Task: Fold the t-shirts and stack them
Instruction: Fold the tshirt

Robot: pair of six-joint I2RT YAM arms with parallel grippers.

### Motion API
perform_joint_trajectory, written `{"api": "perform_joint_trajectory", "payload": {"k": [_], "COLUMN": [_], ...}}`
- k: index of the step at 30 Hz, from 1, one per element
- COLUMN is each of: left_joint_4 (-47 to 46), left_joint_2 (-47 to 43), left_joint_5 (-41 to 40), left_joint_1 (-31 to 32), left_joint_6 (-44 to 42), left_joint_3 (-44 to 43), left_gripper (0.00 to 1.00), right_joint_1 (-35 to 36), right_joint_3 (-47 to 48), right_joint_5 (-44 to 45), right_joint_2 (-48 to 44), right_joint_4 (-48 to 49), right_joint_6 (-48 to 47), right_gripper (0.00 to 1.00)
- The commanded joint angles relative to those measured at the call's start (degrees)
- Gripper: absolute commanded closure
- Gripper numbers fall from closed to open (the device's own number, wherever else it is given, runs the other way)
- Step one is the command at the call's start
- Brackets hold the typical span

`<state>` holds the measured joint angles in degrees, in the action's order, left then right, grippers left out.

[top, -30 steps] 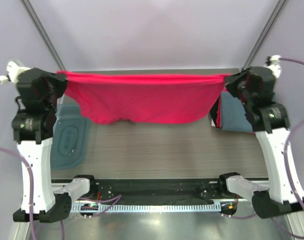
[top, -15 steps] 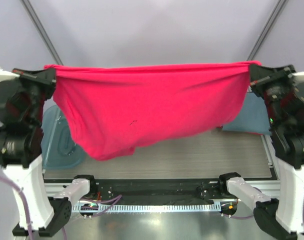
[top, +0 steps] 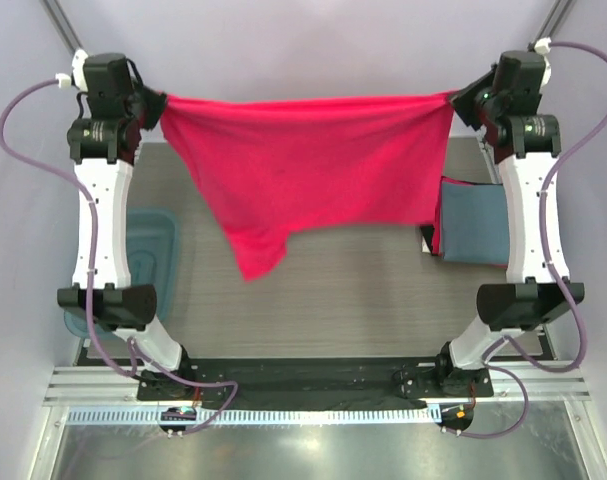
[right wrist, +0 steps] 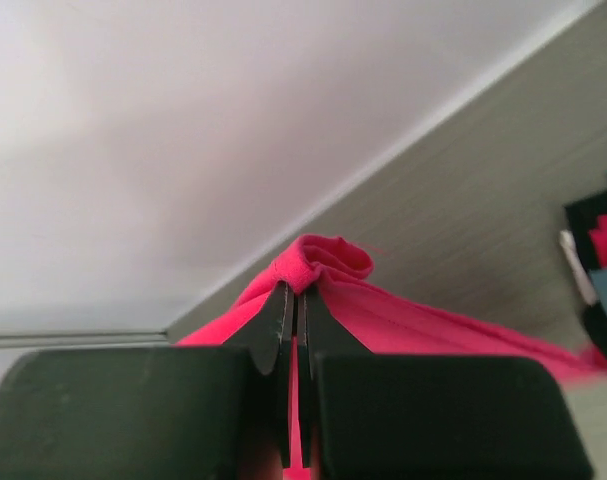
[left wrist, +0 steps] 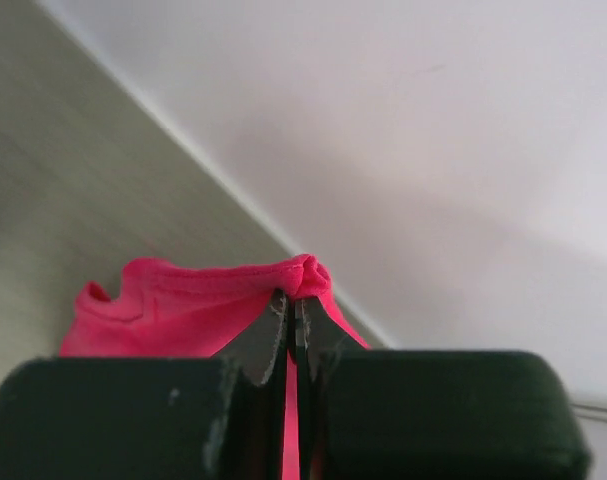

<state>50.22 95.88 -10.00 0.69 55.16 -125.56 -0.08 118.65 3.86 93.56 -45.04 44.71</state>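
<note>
Left gripper [top: 159, 104] and right gripper [top: 459, 100] are each pinching a top corner of the pink-red t-shirt [top: 313, 165], hanging it taut between them over the table [top: 343, 295]. Its long axis is running left-right, with the folded blue-grey t-shirt [top: 475, 222] lying nearer the right arm.

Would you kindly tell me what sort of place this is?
Probably a robotics lab cell: a left arm and right arm bolted to a railed table, plain white walls, a pink t-shirt held stretched between them.
</note>
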Motion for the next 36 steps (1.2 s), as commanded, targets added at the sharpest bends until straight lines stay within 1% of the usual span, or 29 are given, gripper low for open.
{"api": "perform_joint_trajectory", "payload": {"k": [1, 3, 5, 6, 8, 10, 11, 12, 14, 15, 16, 17, 18, 21, 22, 24, 25, 27, 28, 30, 31, 32, 33, 35, 36], "left_joint_4": [-5.1, -7.8, -10.6, -14.2, -18.6, -25.5, -29.3, -31.3, -33.2, -34.2, -34.9, -37.4, -38.3, -39.2, -39.4, -40.1, -40.6, -40.7, -40.9, -41.2, -41.3, -41.6, -41.8, -41.9, -41.9], "left_joint_2": [2.9, 5.0, 7.6, 8.3, 8.9, 8.5, 8.4, 8.0, 7.4, 6.7, 5.7, 3.5, 2.3, -2.1, -3.4, -7.2, -8.3, -10.4, -12.5, -15.1, -17.7, -19.2, -20.5, -24.8, -26.4], "left_joint_5": [2.7, 4.6, 6.1, 6.5, 7.2, 7.7, 9.0, 9.8, 11.7, 12.0, 11.9, 12.0, 12.0, 12.5, 12.2, 11.8, 11.6, 11.7, 10.9, 10.4, 8.3, 6.2, 5.6, 5.3, 5.3], "left_joint_1": [-2.3, -3.4, -3.9, -4.0, -4.0, -4.0, -4.0, -4.0, -4.0, -3.8, -3.8, -3.7, -3.7, -3.7, -3.6, -3.5, -3.4, -3.2, -3.1, -2.7, -2.5, -2.2, -2.1, -2.0, -1.9], "left_joint_6": [1.1, 2.3, 2.5, 1.8, 0.9, 0.9, 0.9, 1.0, 0.7, 0.4, 0.3, 0.5, 0.5, -0.1, -0.2, 0.4, 0.7, 1.2, 1.3, 2.2, 2.5, 3.0, 4.0, 4.7, 4.7], "left_joint_3": [-10.1, -11.6, -11.2, -9.8, -3.6, 1.5, 6.2, 8.4, 12.6, 17.6, 20.5, 23.7, 30.0, 37.3, 41.8, 46.2, 50.5, 54.6, 58.4, 62.8, 64.8, 69.2, 71.0, 76.2, 78.0], "left_gripper": [1.0, 1.0, 1.0, 1.0, 1.0, 1.0, 1.0, 1.0, 1.0, 1.0, 0.99, 0.99, 0.98, 0.98, 0.98, 0.98, 0.98, 0.98, 0.98, 0.99, 1.0, 1.0, 1.0, 1.0, 1.0], "right_joint_1": [-3.7, -6.1, -7.3, -7.5, -7.7, -7.6, -7.7, -7.7, -7.7, -7.7, -7.7, -7.6, -7.7, -7.7, -7.7, -7.7, -7.6, -7.7, -7.7, -7.7, -7.6, -7.7, -7.7, -7.7, -7.7], "right_joint_3": [10.3, 12.4, 13.0, 12.4, 10.7, 4.8, 1.8, -3.5, -8.4, -10.9, -15.6, -18.0, -22.8, -30.5, -34.6, -39.5, -41.0, -44.9, -49.1, -54.5, -56.3, -58.3, -60.0, -67.1, -67.1], "right_joint_5": [-13.2, -17.2, -20.6, -21.7, -24.9, -26.0, -26.7, -26.7, -26.1, -26.1, -26.0, -25.9, -26.0, -24.9, -24.2, -23.7, -23.6, -23.6, -22.6, -21.4, -20.7, -19.7, -19.0, -18.0, -17.5], "right_joint_2": [3.6, 6.4, 9.9, 11.0, 13.4, 13.9, 13.5, 13.4, 13.1, 12.9, 12.7, 12.5, 11.7, 9.5, 8.0, 6.8, 5.4, 3.6, 1.5, -0.9, -2.1, -4.8, -5.9, -9.8, -11.1], "right_joint_4": [5.4, 6.9, 8.8, 9.3, 11.6, 14.3, 18.5, 20.1, 23.9, 25.3, 26.6, 28.7, 29.8, 34.0, 34.6, 35.5, 35.7, 38.2, 38.9, 39.3, 39.4, 39.7, 39.8, 40.5, 40.3], "right_joint_6": [2.1, 3.4, 4.1, 4.4, 4.5, 4.9, 4.9, 4.7, 4.4, 4.2, 4.2, 4.1, 3.9, 3.4, 3.2, 3.1, 3.2, 3.7, 3.7, 2.9, 2.1, 1.9, 1.7, 1.3, 1.4], "right_gripper": [0.99, 0.99, 0.99, 0.99, 0.99, 0.99, 0.99, 0.99, 0.99, 0.99, 0.99, 0.99, 0.99, 0.99, 0.99, 0.99, 0.99, 0.99, 0.99, 0.99, 0.99, 0.99, 0.99, 0.99, 0.99]}}
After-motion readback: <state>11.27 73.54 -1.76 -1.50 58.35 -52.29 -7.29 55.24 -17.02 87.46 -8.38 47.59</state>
